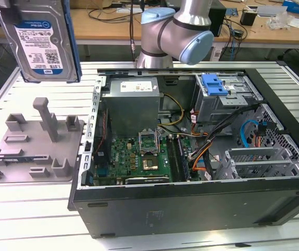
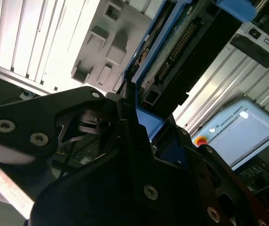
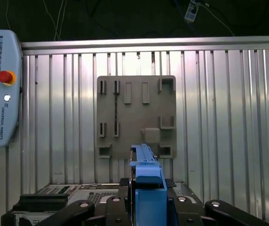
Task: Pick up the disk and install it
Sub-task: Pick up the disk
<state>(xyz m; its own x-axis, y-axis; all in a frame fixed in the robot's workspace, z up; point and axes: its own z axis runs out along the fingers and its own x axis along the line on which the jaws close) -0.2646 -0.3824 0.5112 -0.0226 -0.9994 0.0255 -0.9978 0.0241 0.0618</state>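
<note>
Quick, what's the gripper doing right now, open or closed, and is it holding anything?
Gripper: closed, holding the disk by its blue carrier frame, up in the air.

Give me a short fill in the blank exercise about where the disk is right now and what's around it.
1. The disk is held in the air, clear of the ____ fixture plate.
2. The gripper is ____ on the disk's blue frame.
3. The bracket inside the open computer case is coloured ____.
Missing words: grey; shut; blue.
</note>
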